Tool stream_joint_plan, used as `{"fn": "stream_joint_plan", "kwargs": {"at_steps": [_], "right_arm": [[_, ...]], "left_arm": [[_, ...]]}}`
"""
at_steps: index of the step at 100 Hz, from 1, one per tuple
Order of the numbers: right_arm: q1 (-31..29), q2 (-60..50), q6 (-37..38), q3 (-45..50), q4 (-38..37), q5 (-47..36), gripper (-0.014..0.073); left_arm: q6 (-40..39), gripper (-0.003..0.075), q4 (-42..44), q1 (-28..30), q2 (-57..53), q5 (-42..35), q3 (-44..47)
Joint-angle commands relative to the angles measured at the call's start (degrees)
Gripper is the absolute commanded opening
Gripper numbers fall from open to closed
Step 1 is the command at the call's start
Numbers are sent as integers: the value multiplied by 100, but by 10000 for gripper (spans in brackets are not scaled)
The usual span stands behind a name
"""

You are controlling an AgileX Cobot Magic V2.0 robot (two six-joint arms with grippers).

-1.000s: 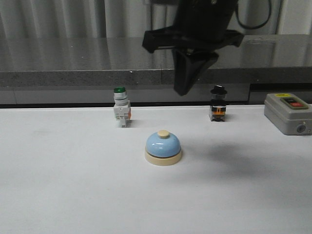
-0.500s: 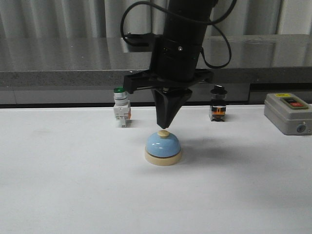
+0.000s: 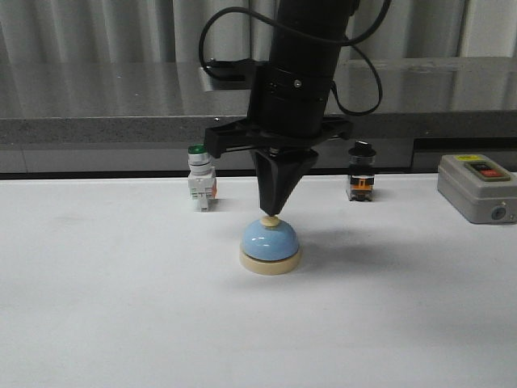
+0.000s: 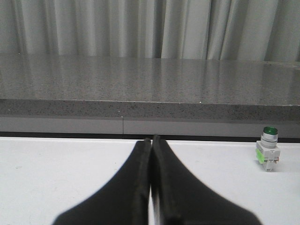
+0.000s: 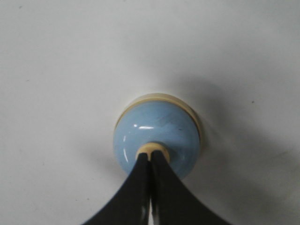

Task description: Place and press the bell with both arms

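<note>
**Right gripper tip on the bell knob**

The white table (image 3: 97,323) fills the foreground, with a grey stone counter (image 3: 105,97) and pale curtains (image 4: 93,28) behind it. The right arm (image 3: 303,73) comes straight down over the table's middle. Its gripper (image 3: 272,212) has the jaws pressed together into one point, and that point touches the cream knob (image 5: 151,151) on top of the bell (image 3: 271,245). The bell sits upright on the table, near the centre. The left gripper (image 4: 151,143) shows only in its own wrist view, jaws closed against each other with nothing between them, well above the table. A grey box (image 3: 477,187) stands at the far right edge. A green-capped switch (image 3: 200,186) stands behind the bell to the left, a black-capped switch (image 3: 360,171) behind it to the right.
</note>
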Motion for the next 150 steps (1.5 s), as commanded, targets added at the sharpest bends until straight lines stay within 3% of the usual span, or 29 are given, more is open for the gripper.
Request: {"fn": "stream_joint_plan", "kwargs": {"at_steps": [1, 33, 64, 107, 150], "right_arm": [[6, -404, -66, -161, 54, -54, -60], [-522, -1427, -12, -154, 59, -12, -60], [-1741, -2436, 47, 150, 59, 466, -60], [-3303, -4622, 60, 2648, 98, -319, -60], [-3425, -7118, 60, 5106, 118, -1525, -60]], "left_arm": [[-48, -20, -42, 10, -173, -467, 241], [-48, -20, -42, 10, -173, -467, 241], [-48, -20, -42, 10, -173, -467, 241], [-48, -20, -42, 10, -173, -467, 241], [-48, -20, -42, 10, -173, -467, 241]]}}
